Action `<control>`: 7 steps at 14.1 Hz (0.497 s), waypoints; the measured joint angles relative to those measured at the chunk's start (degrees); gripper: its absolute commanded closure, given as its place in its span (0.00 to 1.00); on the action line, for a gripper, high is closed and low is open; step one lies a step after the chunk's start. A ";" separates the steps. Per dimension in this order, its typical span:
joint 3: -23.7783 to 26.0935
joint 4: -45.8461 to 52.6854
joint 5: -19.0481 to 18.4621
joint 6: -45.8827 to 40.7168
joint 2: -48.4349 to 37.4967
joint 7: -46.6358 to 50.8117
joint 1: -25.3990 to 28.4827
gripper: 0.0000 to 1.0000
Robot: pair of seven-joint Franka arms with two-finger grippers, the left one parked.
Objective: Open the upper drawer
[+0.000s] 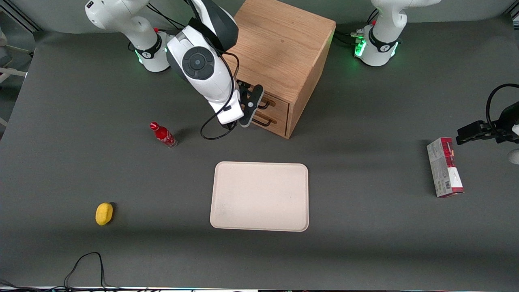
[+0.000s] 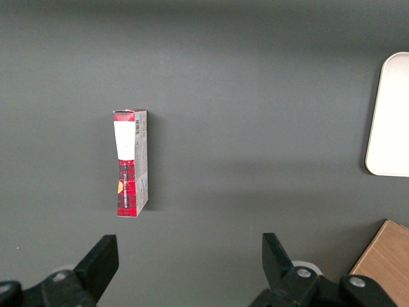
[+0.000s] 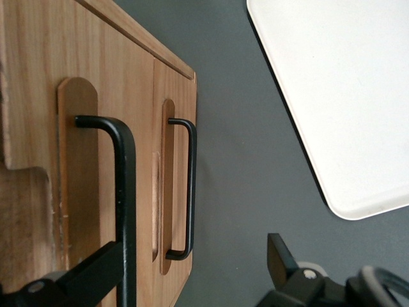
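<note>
The oak cabinet (image 1: 284, 44) stands at the back middle of the table. The upper drawer (image 1: 279, 104) has a thin black bar handle (image 1: 266, 105), with the lower drawer's handle (image 1: 266, 121) under it. Both drawer fronts look flush and closed. My right gripper (image 1: 250, 108) is open right in front of the drawer fronts. In the right wrist view the upper handle (image 3: 124, 192) stands between the open fingers of the gripper (image 3: 188, 262), close against one finger (image 3: 89, 272). The lower handle (image 3: 190, 185) is farther off, near the table.
A cream tray (image 1: 259, 196) lies nearer the front camera than the cabinet and also shows in the right wrist view (image 3: 345, 96). A red bottle (image 1: 163, 135) and a yellow fruit (image 1: 104, 213) sit toward the working arm's end. A red-and-white box (image 1: 445, 167) lies toward the parked arm's end.
</note>
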 measured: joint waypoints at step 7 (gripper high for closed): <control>-0.21 -0.07 -0.15 3.52 1.79 -4.73 -0.31 0.00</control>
